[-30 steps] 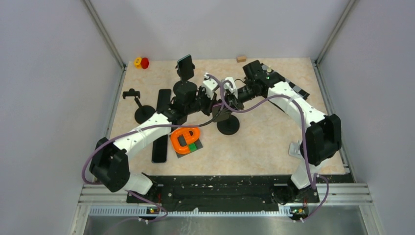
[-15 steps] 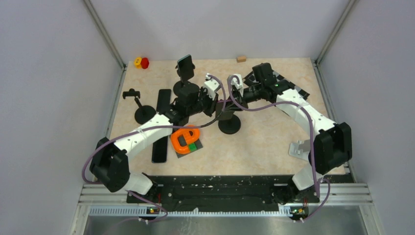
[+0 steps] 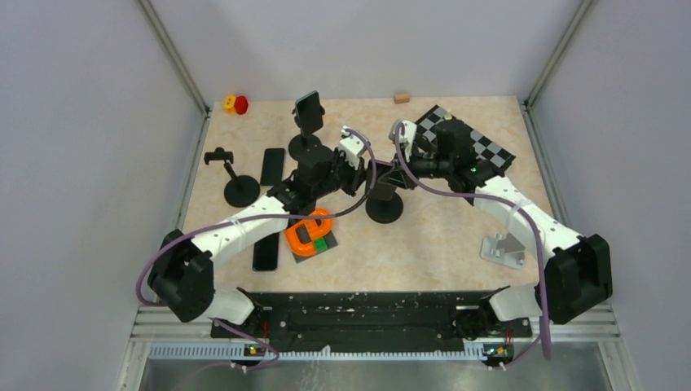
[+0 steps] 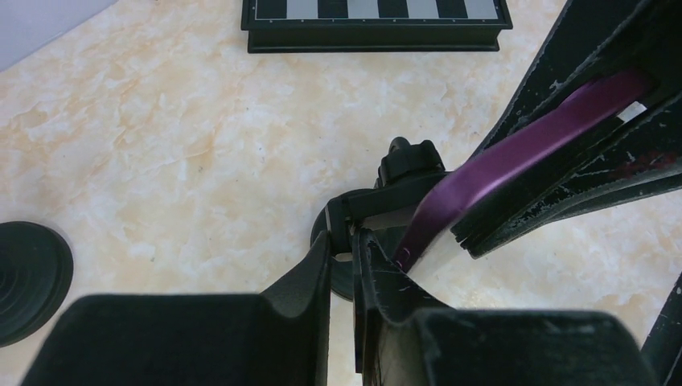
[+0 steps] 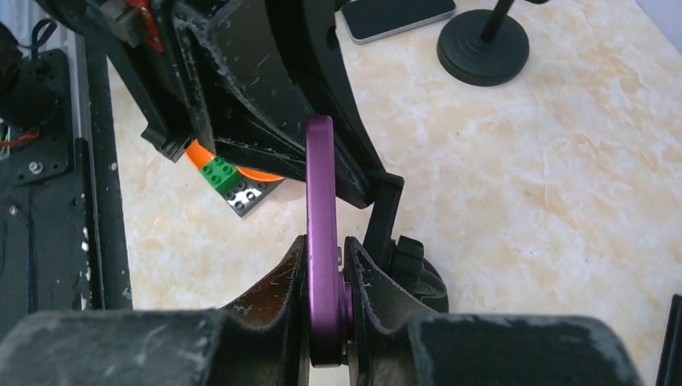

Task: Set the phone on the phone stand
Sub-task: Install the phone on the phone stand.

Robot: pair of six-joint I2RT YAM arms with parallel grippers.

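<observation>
The purple phone (image 5: 320, 201) shows edge-on in the right wrist view, and my right gripper (image 5: 326, 251) is shut on its lower end. The phone's top leans against the left gripper's black body. Just right of the phone rises the black phone stand (image 5: 386, 211), on its round base (image 3: 384, 208). My left gripper (image 4: 344, 245) is shut on the stand's thin upper bracket (image 4: 366, 211). The phone (image 4: 515, 153) slants past that bracket on the right. From above, both grippers (image 3: 358, 167) (image 3: 401, 163) meet over the stand, and the phone is hidden there.
A second stand (image 3: 242, 191) and a third stand carrying a dark phone (image 3: 308, 108) stand at the back left. Two black phones (image 3: 272, 166) (image 3: 266, 252) lie flat. An orange ring on a Lego plate (image 3: 308, 230), a checkerboard (image 3: 468, 142) and a white bracket (image 3: 503, 247) are nearby.
The right arm's elbow and shoulder have swung right, uncovering the checkerboard, while its gripper stays at the stand with the phone. The left arm has barely moved.
</observation>
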